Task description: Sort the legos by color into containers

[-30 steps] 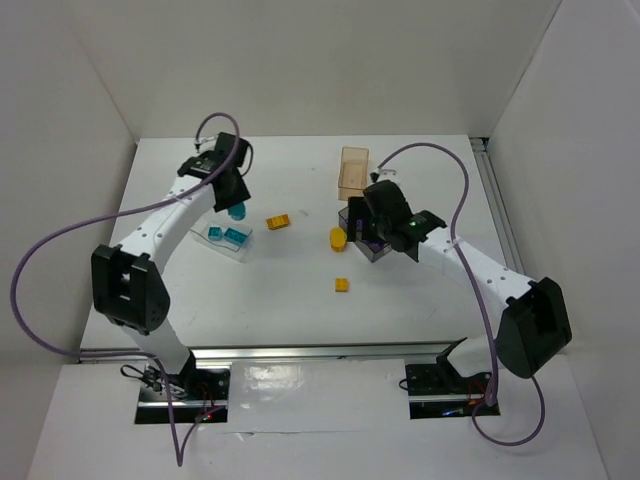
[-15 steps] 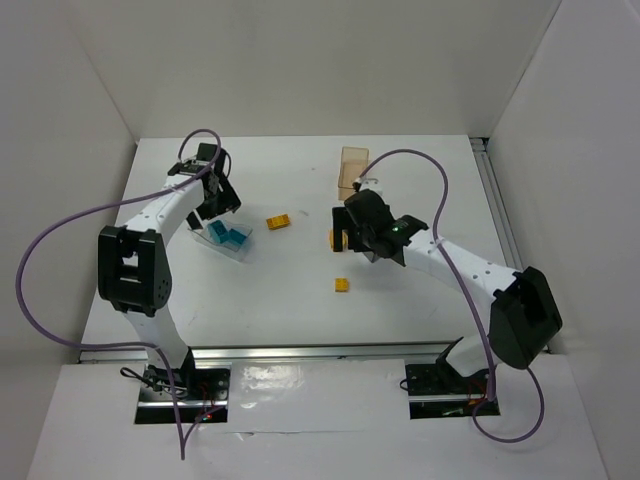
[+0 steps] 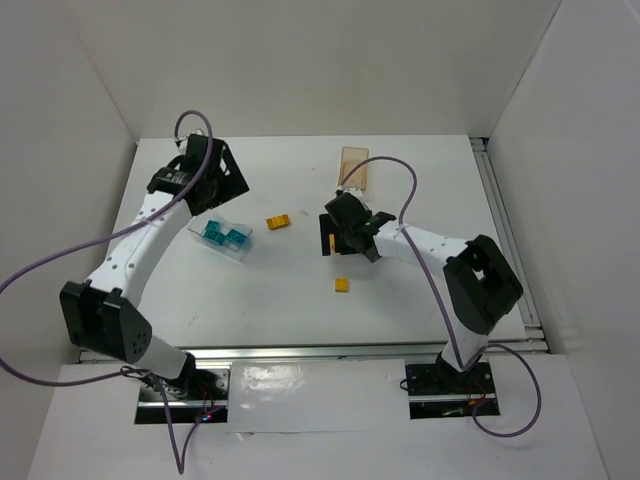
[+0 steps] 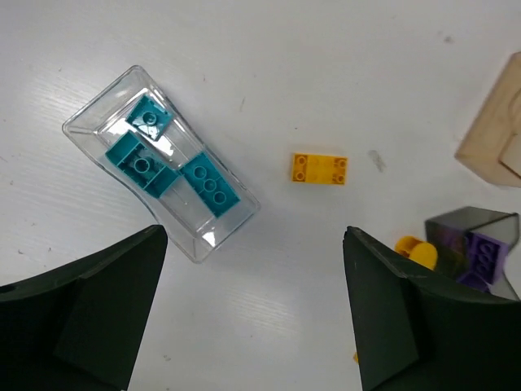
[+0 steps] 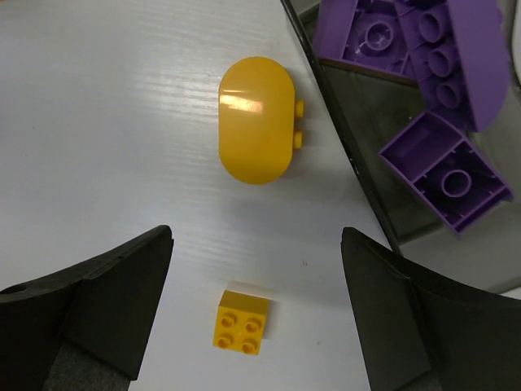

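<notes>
Teal legos (image 4: pixel 210 184) lie in the clear bin (image 4: pixel 213 238), which sits toward the left edge of the desk. Left gripper (image 4: pixel 252 261) hangs high above this bin, jaws spread wide and empty. The left arm (image 3: pixel 140 235) stretches from its base at the near edge up along the left side, wrist pointing down. Judgement: the teal group looks complete, and this arm has no brick to carry.

Just right of the clear bin lies a yellow rectangular brick (image 4: pixel 319 169), apart from everything else. Yellow is the step in hand: three yellow pieces rest loose on the desk, and the orange-tan bin (image 3: pixel 352 168) near the far edge shows no brick in the top view.

Right gripper (image 5: pixel 256 244) hovers near the desk centre, jaws released and empty. The yellow oval (image 5: pixel 256 120) lies just ahead of its fingertips. A small yellow square brick (image 5: pixel 241 321) shows between the two fingers, on the desk below. The oval lies just beside the dark grey bin (image 5: pixel 368 107), which holds purple legos (image 5: pixel 444 169).

Next move, as judged: advance and lower onto the oval, close across its narrow width clear of the grey wall — then carry it to the orange-tan bin. The right arm (image 3: pixel 430 240) folds leftward from its base, forearm low.
</notes>
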Robot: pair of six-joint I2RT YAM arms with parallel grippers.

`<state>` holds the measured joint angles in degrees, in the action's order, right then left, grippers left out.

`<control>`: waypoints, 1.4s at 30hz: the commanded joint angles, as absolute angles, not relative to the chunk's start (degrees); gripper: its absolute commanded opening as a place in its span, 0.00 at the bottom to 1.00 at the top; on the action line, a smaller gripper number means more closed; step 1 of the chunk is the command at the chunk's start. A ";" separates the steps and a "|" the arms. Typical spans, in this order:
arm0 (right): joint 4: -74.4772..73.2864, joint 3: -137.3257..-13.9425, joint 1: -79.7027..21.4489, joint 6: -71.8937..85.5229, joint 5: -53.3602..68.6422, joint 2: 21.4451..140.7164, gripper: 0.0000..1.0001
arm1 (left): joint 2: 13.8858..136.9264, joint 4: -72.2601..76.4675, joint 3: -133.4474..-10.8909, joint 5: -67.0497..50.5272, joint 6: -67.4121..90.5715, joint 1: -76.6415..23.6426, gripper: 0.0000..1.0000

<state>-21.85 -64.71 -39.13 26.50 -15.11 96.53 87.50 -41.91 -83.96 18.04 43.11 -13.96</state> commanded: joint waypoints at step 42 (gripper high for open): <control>-19.78 -86.66 -38.06 23.64 -20.13 116.12 0.48 | 85.08 -41.40 -81.21 16.70 40.61 -14.85 0.95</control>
<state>-19.00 -84.05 -38.35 24.45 -18.87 118.85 84.53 -41.98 -80.25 17.17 41.95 -14.57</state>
